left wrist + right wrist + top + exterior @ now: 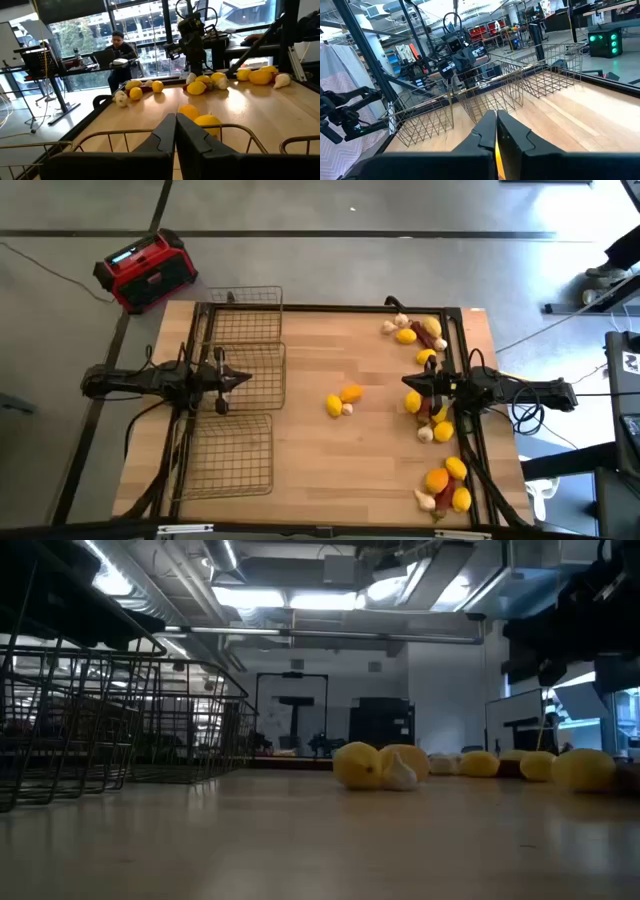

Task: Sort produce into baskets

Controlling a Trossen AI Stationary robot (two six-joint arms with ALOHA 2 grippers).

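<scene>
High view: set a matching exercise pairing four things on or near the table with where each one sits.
Things:
1. red-and-black box
2. three wire baskets
3. small lemon group
4. right gripper

Places:
A. on the table's middle, apart from the rest
B. on the floor past the table's far left corner
C. over the line of produce along the table's right edge
D. in a row along the table's left side

Pairs: 1-B, 2-D, 3-A, 4-C

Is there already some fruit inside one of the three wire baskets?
No, in the high view all three baskets are empty, and the produce lies on the bare wood at the middle and right side.
</scene>
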